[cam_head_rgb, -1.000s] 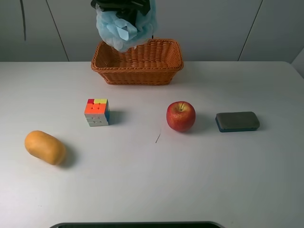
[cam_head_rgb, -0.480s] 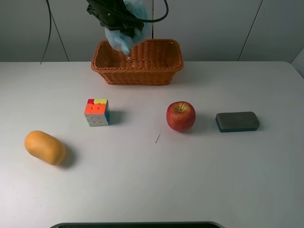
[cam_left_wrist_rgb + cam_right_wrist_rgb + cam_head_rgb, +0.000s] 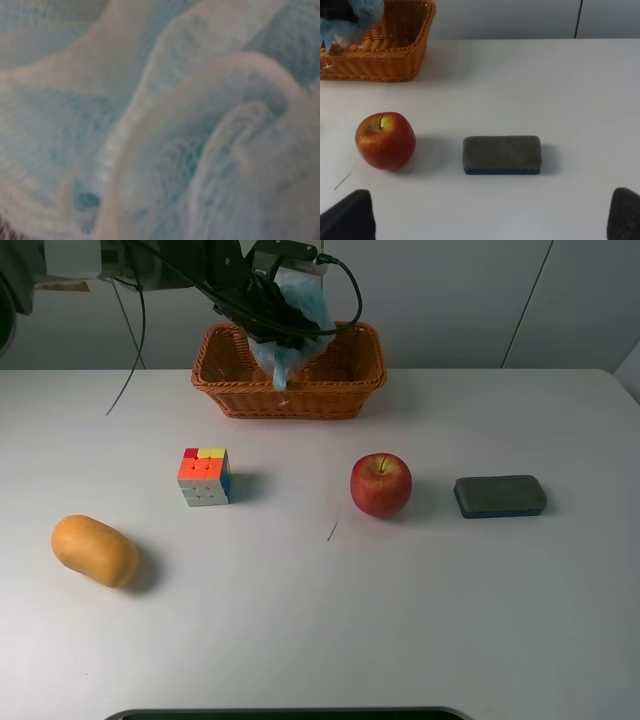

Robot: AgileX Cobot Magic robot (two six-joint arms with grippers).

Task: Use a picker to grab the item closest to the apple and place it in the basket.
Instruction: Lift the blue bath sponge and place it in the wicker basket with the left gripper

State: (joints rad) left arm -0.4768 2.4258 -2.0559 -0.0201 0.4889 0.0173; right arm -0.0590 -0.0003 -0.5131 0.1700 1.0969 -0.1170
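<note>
Placing step, as I judge it: the left arm (image 3: 232, 282) holds a pale blue mesh cloth (image 3: 292, 328) in the mouth of the wicker basket (image 3: 300, 400), which stands beyond the apple (image 3: 380, 484) at the far edge of the counter (image 3: 320, 630). The cloth fills the left wrist view and buries the left fingers, which are clamped on it. The right fingers (image 3: 345, 215) stand wide apart and empty, on the near side of the apple. A dark block (image 3: 500, 496) lies close beside the apple; a colour cube (image 3: 204, 476) and an orange oval (image 3: 95, 550) lie farther off on its other side. The next move calls for releasing the cloth inside the basket walls, then lifting clear. No brand, label or writing is legible.
</note>
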